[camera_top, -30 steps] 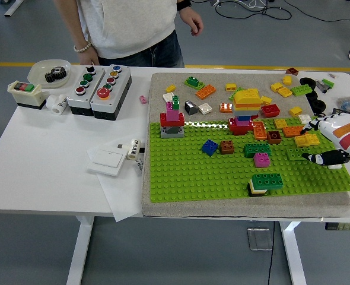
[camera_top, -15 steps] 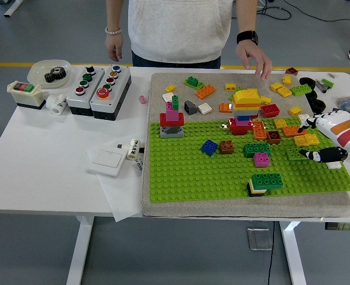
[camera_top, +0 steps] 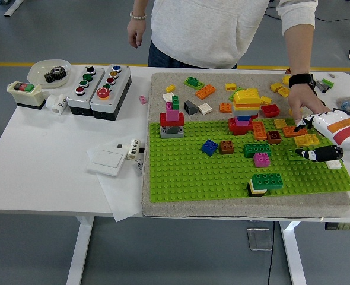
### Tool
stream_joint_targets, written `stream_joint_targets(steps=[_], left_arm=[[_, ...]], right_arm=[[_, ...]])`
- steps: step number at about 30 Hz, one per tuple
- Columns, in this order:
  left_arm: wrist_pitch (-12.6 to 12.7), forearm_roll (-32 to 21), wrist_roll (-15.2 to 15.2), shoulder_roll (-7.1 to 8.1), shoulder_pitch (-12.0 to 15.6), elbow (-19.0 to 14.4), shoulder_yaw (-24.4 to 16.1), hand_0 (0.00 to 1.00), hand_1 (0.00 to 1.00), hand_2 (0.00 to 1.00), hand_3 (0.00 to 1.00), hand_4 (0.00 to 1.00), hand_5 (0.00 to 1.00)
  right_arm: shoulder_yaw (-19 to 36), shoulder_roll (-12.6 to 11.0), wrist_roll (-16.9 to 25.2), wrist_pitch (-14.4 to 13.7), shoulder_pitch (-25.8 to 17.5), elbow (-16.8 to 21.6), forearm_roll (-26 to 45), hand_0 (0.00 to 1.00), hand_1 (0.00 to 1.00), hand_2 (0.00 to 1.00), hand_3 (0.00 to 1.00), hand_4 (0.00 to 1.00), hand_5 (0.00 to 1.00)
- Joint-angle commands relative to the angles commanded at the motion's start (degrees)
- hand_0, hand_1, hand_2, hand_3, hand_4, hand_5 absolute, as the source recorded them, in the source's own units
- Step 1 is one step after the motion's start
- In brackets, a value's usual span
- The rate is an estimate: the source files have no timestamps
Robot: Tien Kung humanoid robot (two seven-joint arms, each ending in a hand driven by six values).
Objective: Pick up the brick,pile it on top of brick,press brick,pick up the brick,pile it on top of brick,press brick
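A green baseplate (camera_top: 210,172) lies on a grey mat with bricks on it: a blue brick (camera_top: 209,146), a brown brick (camera_top: 226,146), a dark green brick (camera_top: 256,149), a magenta brick (camera_top: 261,159) and a green-topped stack (camera_top: 266,182). One tower (camera_top: 172,120) of grey, red, pink and green stands at the left; a taller one (camera_top: 245,110) with a yellow top stands mid-back. My right hand (camera_top: 310,139) hovers at the plate's right edge over yellow and orange bricks (camera_top: 306,140), fingers spread, holding nothing. A person's hand (camera_top: 302,110) reaches down beside it, touching the bricks there.
Loose bricks (camera_top: 205,91) lie scattered on the mat behind the plate. Two button boxes (camera_top: 99,88), a switch box (camera_top: 24,94), a bowl with a gear (camera_top: 49,72) and a white card on paper (camera_top: 108,158) occupy the table's left.
The person has stepped right and brought a hand down from the mat's far edge to the bricks beside my right hand. My right hand has barely moved.
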Motion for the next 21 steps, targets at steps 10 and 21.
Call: stream_joint_targets(steps=[10,21], left_arm=[[0.1,-1.0,-0.3,0.05,-0.3,0.0,0.5,0.787,0.797,0.764,0.622,0.683,0.640],[0.0,-0.6,-0.2,-0.01,-0.1,0.1,0.3,0.788,0.795,0.765,0.623,0.683,0.640]], right_arm=[[1.1,-0.4,-3.0,-0.2,0.0,-0.6,-2.7,0.582,0.606,0.649,0.627,0.824,0.342],[2.3,-1.5,-2.0,0.8,-1.2,-0.5,-2.8,0.582,0.609,0.654,0.628,0.833,0.356]])
